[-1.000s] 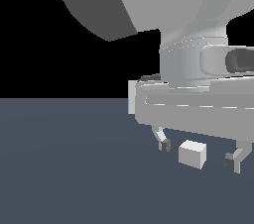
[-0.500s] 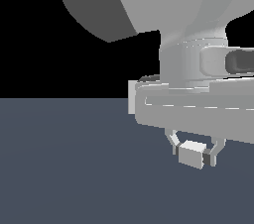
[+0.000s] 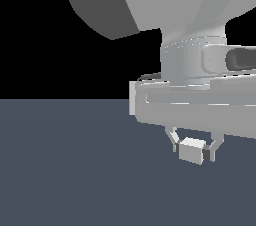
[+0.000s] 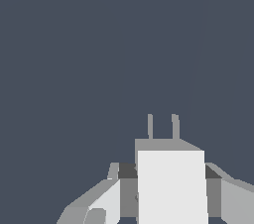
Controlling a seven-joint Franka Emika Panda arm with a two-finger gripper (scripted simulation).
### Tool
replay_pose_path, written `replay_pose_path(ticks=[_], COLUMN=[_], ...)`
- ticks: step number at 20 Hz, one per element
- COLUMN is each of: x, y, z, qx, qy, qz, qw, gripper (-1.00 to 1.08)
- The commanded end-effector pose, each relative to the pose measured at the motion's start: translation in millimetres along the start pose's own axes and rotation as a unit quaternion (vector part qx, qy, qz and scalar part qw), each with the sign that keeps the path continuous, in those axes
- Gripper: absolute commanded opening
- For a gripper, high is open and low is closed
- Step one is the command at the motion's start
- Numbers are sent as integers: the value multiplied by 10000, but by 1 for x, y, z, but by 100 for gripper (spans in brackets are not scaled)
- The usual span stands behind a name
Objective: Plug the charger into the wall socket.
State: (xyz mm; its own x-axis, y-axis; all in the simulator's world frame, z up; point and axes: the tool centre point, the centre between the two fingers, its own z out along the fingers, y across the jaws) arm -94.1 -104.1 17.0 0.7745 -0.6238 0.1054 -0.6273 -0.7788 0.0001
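While the gripper is closed on the charger, the small off-white block is seen pinched between the two fingers at the lower right of the exterior view, just under the broad grey hand of the arm. In the wrist view the charger fills the lower middle of the frame, with the dark pads pressed to its two side faces and its two thin prongs left free and pointing away from the hand. The sides appear to have been chosen for the grip so that the prong end stays unobstructed and can be pushed straight into an opening. Beyond the block only the plain dark blue-grey floor is shown, with black behind it in the upper left of the exterior view, apart from the edge of the wall socket's light grey plate, which shows there just left of the hand and is mostly hidden behind it. Compared with the frame a second earlier, where the fingers were spread wide on either side of the block resting on the floor, they have been brought in against it, and the block now sits slightly higher in the frame, which suggests that it has been lifted.
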Motion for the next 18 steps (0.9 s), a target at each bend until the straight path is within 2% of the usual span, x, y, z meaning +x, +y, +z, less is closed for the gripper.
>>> replay_pose_path(ticks=[1, 6, 10, 14, 18], x=[5, 17, 29, 40, 50], y=[-3, -11, -22, -36, -52], z=[-3, -13, -24, -35, -47], qx=[17, 67, 122, 185, 250], qy=[5, 11, 15, 18, 19], qz=[-168, -676, -1217, -1827, -2430], qw=[9999, 9977, 9925, 9830, 9697], gripper=[-100, -100, -100, -100, -100])
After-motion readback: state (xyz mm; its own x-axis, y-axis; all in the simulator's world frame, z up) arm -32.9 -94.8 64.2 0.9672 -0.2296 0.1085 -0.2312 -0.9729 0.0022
